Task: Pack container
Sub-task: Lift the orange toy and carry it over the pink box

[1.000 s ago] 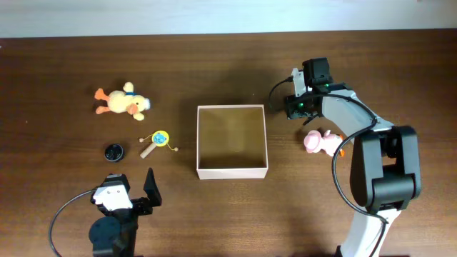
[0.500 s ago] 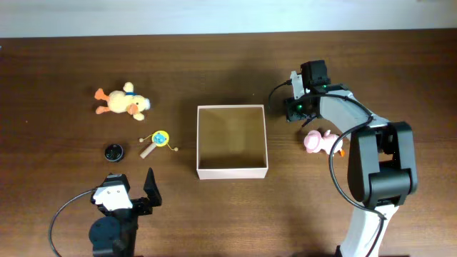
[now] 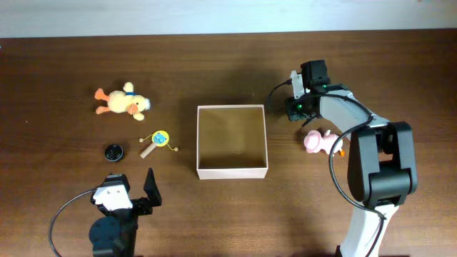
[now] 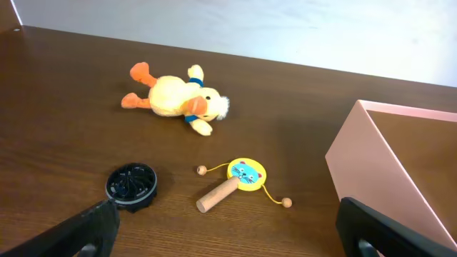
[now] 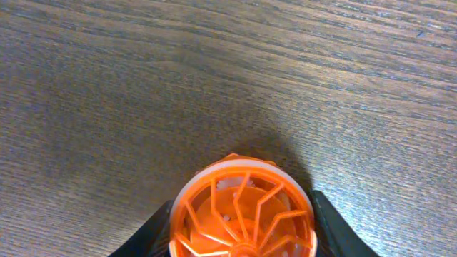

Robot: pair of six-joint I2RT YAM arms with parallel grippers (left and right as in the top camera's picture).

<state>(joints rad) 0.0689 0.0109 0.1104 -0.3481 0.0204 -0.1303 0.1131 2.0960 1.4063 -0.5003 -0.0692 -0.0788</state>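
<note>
Pressing on both sides of the orange wheel (image 5: 239, 200), the right claw (image 5: 241, 227) is clamping it; the left claw (image 4: 228, 239) is hanging wide apart.

1. The surface (image 3: 71, 64) is dark brown wood with a fine grain, and a pale strip runs along its far edge.
2. A square, shallow box (image 3: 232, 172), white outside and tan inside, stands at the middle.
3. Well left of the box, toward the far side, a yellow plush duck (image 3: 123, 102) lies flat.
4. Nearer than the duck, a small wooden rattle (image 3: 158, 140) with a blue face lies left of the box. A round black cap (image 3: 113, 152) lies farther left.
5. A pink plush toy (image 3: 318, 141) lies right of the box.
6. An orange spoked wheel (image 5: 243, 214) sits on the wood grain.
</note>
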